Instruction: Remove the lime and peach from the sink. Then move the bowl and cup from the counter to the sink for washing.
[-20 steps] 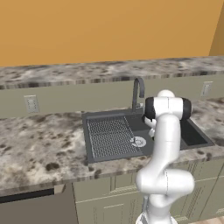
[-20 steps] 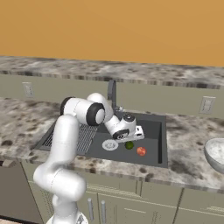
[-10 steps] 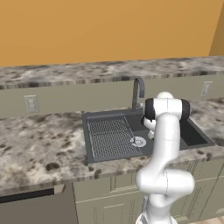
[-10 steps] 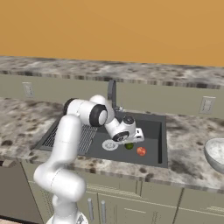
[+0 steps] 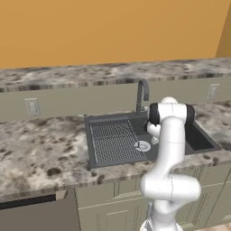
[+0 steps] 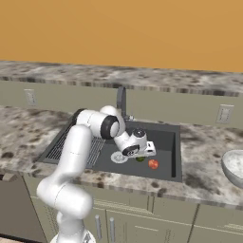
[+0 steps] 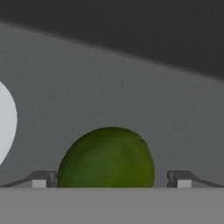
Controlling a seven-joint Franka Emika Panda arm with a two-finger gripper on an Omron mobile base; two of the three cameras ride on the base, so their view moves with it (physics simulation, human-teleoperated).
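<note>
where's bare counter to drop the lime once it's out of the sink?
Bare granite counter lies left of the sink, bordered by the ribbed drainer and backsplash. Right of the sink, a narrower strip runs up to the bowl. Crowded: the basin floor, where the open gripper, lime, peach and drain cluster.

left base view: from behind the arm, to its left, looking forward and down over the counter [image 5: 40,149] onto the sink [image 5: 113,118]. right base view: same, from the right; both share sink, faucet [image 6: 121,99], back wall. hand view: very near, looking along the claw [image 7: 111,179] at the sink floor, lime [image 7: 106,159] large between the fingertips [image 7: 41,179].
</note>
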